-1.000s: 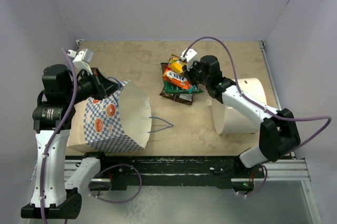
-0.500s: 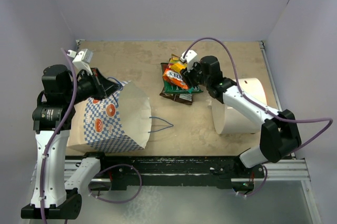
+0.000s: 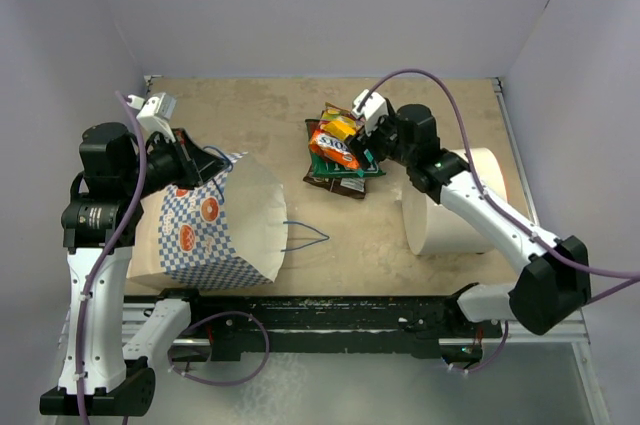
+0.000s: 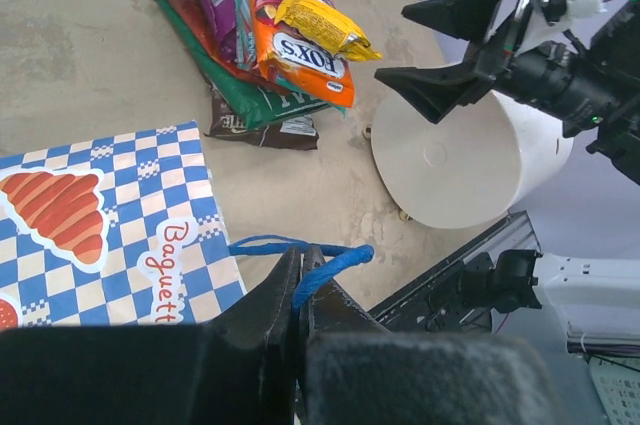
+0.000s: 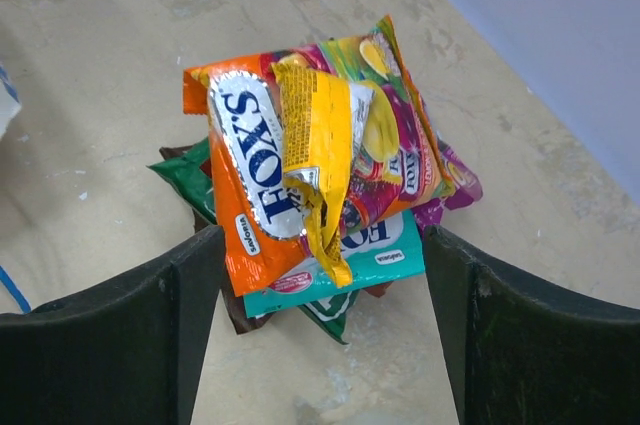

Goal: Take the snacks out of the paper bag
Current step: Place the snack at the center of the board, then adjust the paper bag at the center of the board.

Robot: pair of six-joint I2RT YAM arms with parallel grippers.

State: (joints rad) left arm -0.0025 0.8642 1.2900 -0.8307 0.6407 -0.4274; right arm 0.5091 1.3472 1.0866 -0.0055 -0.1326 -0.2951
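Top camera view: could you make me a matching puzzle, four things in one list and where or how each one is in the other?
Things:
1. paper bag
2. snacks
3. left tool
4. right tool

States:
A. open, poised by the pile
B. on the left of the table, mouth facing the middle
C. shut on the blue string handle
D. heaped on the table, outside the bag

Pairs: 1-B, 2-D, 3-C, 4-A
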